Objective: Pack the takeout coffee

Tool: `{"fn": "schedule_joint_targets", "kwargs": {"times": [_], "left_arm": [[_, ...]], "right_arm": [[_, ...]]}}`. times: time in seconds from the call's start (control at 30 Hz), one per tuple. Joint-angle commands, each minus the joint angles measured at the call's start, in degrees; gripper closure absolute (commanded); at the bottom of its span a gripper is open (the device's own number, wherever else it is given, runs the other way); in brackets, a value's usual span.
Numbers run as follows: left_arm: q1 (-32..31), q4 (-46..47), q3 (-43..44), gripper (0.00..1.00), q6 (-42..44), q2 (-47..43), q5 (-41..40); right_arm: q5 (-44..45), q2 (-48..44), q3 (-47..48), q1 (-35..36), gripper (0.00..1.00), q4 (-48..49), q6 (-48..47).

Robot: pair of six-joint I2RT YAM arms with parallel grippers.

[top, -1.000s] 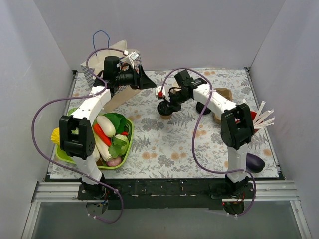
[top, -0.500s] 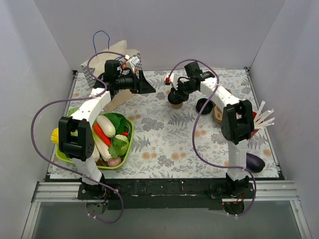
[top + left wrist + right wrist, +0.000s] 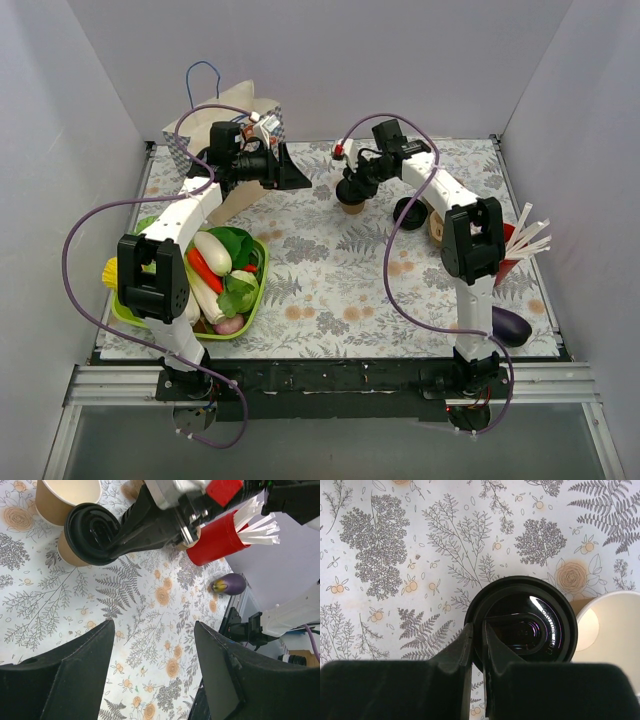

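on the floral tablecloth [image 3: 330, 290], the takeout coffee [image 3: 352, 207] is at back-centre. your right gripper [image 3: 477, 630] pinches narrowly on the rim of its black lid [image 3: 530, 620]. the left gripper [image 3: 152, 630] gapes wide, empty. likely just set down; next, open the right gripper and let go of it.

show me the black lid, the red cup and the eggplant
black lid [image 3: 525, 622], right wrist view, on its shiny top
red cup [image 3: 217, 541], left wrist view, on its side wall
eggplant [image 3: 232, 583], left wrist view, on its purple body
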Motion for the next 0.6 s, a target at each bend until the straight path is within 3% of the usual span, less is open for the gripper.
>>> {"fn": "schedule_joint_targets", "kwargs": {"times": [0.0,0.13,0.3,0.57], "left_arm": [[-0.08,-1.3,2.54,0.35,2.33,-2.86,0.51],[0.01,-2.27,5.09,0.35,4.79,-2.77,1.48],[0.01,-5.77,9.22,0.32,10.58,-3.74,0.87],[2.02,-20.19,26.6,0.3,25.52,-4.0,-6.85]], "right_arm": [[-3.65,1.52,2.91,-2.17,0.94,-0.57,3.54],[-5.68,0.99,2.74,-2.44,0.85,-1.1,3.8],[-6.3,-0.15,2.65,-2.53,0.61,0.39,5.29],[-6.38,-1.03,4.06,-2.44,0.53,1.19,6.88]]}}
